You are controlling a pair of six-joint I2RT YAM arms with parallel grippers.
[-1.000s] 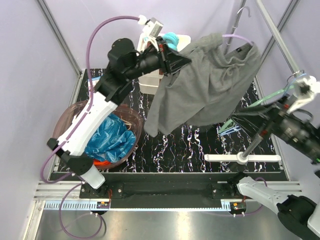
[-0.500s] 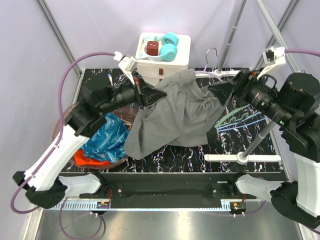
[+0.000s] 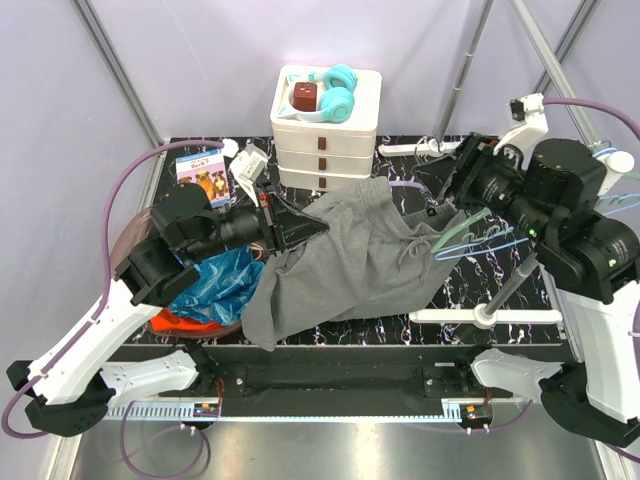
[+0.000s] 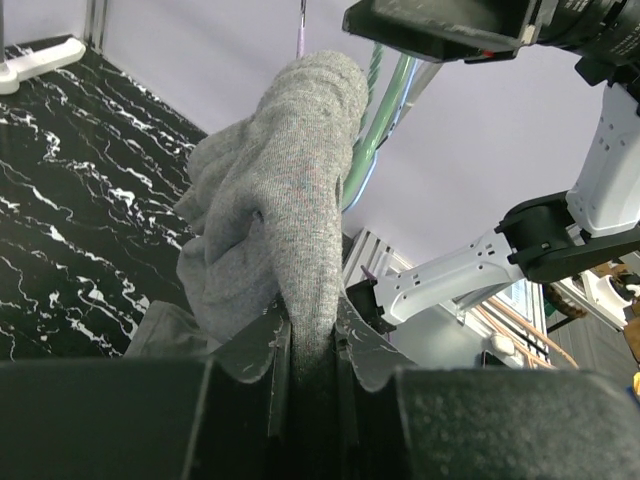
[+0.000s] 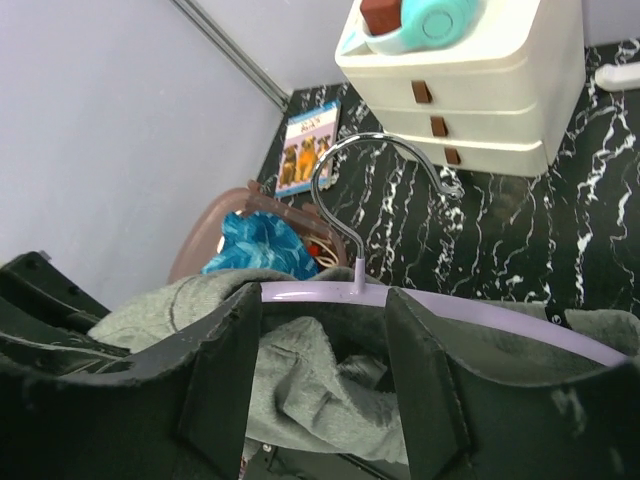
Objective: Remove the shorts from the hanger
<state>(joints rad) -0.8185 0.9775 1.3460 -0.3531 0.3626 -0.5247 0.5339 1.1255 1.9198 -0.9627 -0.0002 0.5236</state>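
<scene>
Tabletop [image 3: 370,328]: left hand [image 3: 300,228] (clamped) grips shorts [image 3: 360,260].

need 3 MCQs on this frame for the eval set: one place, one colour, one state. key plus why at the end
1. The blue plastic bag lies:
A) on the drawer unit
B) in the brown basket
C) on the book

2. The hanger bar is:
A) lilac
B) red
C) black

3. The left gripper is:
A) open, holding nothing
B) shut on the hanger
C) shut on the grey shorts

Key:
1 B, blue plastic sits inside the basket at the table's left.
2 A, the right wrist view shows a lilac bar under a chrome hook.
3 C, the left wrist view shows grey fabric pinched between closed fingers.
</scene>
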